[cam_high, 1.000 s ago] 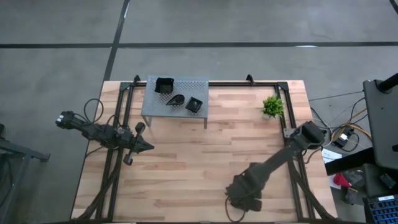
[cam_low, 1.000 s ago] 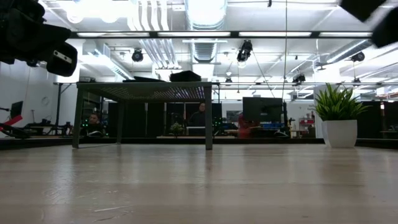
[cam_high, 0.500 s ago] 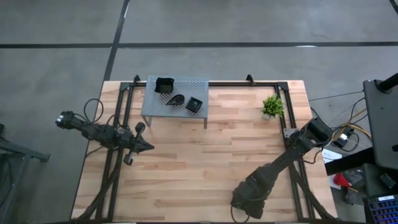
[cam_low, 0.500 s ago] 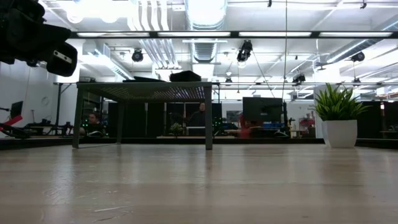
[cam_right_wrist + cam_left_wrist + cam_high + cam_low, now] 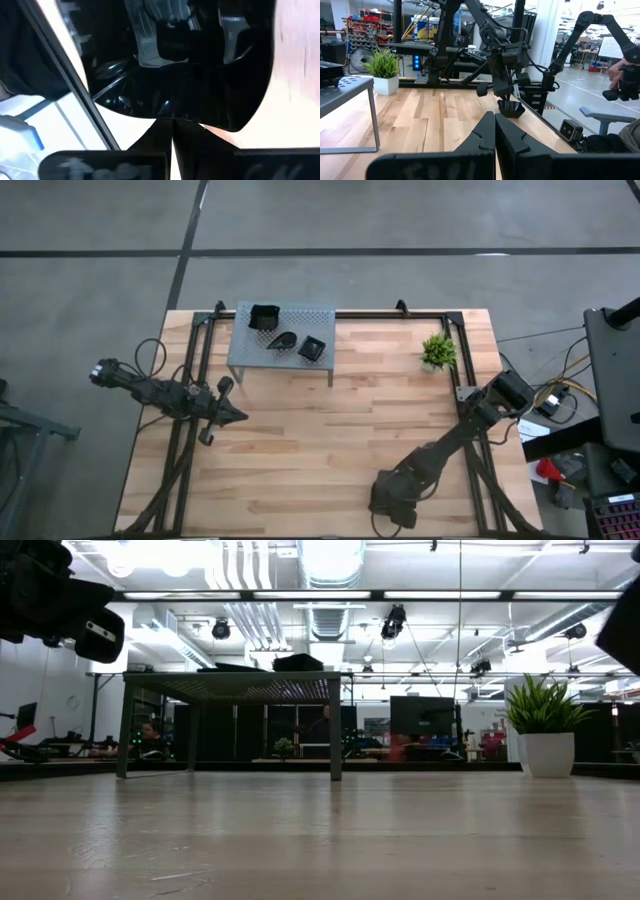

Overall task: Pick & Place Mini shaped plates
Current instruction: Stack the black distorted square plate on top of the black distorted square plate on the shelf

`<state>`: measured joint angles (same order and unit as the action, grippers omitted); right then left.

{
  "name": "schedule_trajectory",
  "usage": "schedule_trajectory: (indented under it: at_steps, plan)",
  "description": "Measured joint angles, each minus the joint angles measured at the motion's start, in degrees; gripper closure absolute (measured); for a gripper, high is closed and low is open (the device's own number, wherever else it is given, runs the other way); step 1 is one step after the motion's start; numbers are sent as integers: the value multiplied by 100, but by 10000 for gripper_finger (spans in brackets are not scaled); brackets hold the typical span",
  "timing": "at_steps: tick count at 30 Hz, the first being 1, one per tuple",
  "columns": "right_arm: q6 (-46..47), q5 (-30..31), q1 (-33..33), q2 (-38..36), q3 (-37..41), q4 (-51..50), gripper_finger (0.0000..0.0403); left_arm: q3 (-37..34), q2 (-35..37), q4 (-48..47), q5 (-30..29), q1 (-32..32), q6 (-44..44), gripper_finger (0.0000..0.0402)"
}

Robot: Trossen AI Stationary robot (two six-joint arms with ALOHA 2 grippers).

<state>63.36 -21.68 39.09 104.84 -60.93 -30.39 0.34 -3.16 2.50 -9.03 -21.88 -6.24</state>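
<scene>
Left gripper [image 5: 232,416] hovers left of center, jaws clenched. Three plates [image 5: 284,340] sit on the stand [image 5: 240,352] at upper center; the tabletop [image 5: 330,440] middle lies open. Right gripper [image 5: 392,505] reaches low at the bottom edge, jaws clamping a plate [image 5: 510,108].

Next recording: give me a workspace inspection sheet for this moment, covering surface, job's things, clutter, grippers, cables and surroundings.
Surface: light wooden table, middle bare.
Job's things: three mini shaped plates on the grey perforated stand at the far edge; a fourth black plate in the right gripper.
Clutter: small green plant in a white pot, far right.
Grippers: left gripper shut, empty, hovering at the left side; right gripper shut on the plate's rim at the near edge.
Cables: loops by the left arm's base; loose wires off the table's right side.
Surroundings: grey concrete floor; people seated at desks behind, seen in the low view.
</scene>
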Motion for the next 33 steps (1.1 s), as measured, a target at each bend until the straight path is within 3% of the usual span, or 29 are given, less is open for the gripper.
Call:
schedule_trajectory:
  at_steps: [13, 33]
  plan:
    - [-707, 690, -515, 33, -131, 1022, 394, 0, 0, 0, 0, 0, 0, 401]
    - [-2134, 670, -1381, 416, -404, 1665, 394, 0, 2, 0, 0, -1, 0, 401]
